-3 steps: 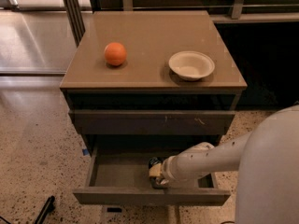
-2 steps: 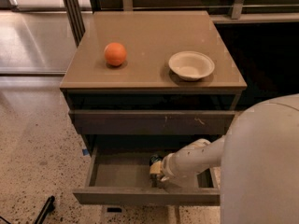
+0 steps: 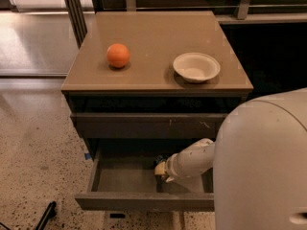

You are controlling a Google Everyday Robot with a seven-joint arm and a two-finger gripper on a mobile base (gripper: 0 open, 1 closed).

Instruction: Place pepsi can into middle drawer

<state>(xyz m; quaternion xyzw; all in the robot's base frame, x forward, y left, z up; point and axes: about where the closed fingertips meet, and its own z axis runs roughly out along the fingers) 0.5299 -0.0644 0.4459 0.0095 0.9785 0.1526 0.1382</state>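
The gripper [image 3: 160,170] sits low in the open drawer [image 3: 144,201], a little below the centre of the frame, at the end of a white arm [image 3: 192,159] that reaches in from the right. Its tip is pale yellow. Whether it is spread or pinching something cannot be told.

A small dark shape touching the tip on its upper left looks like the can [image 3: 158,160]. It is inside the drawer, near the back wall and right of the tray's middle. Too little of it shows to read any brand or markings.

The drawer is pulled out toward the bottom of the frame, with its grey-brown tray bare on the left side. Above it, 1 shut drawer front [image 3: 144,125] carries a few pale scratches at its right end.

On the cabinet top [image 3: 158,32], in the upper half of the frame, an orange [image 3: 118,55] stands left of centre. An empty white bowl [image 3: 196,67] stands upright right of centre, well apart from the orange.

The robot's white body [image 3: 264,166] fills the lower right corner and hides the drawer's right end. Speckled floor [image 3: 33,152] lies at the left, with a black object [image 3: 47,212] at the bottom left edge.
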